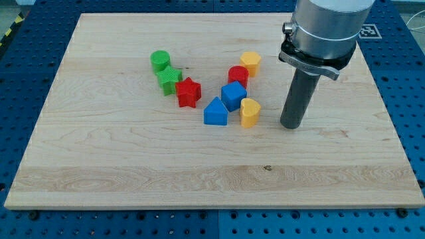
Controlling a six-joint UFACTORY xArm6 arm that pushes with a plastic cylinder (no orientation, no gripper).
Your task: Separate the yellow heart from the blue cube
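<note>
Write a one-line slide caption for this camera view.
My tip stands right of the yellow heart, which touches the blue cube.

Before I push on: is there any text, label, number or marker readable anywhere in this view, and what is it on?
No readable words, brands or numbers anywhere.
Black-and-white marker: a square coded pattern on the blue base at the view's top right, partly hidden behind the arm; no letters or digits legible.
Board, blocks and my tip: no print visible.

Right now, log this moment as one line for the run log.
my tip: right of yellow heart, apart | yellow heart: touching blue cube | separation: not yet done
</note>
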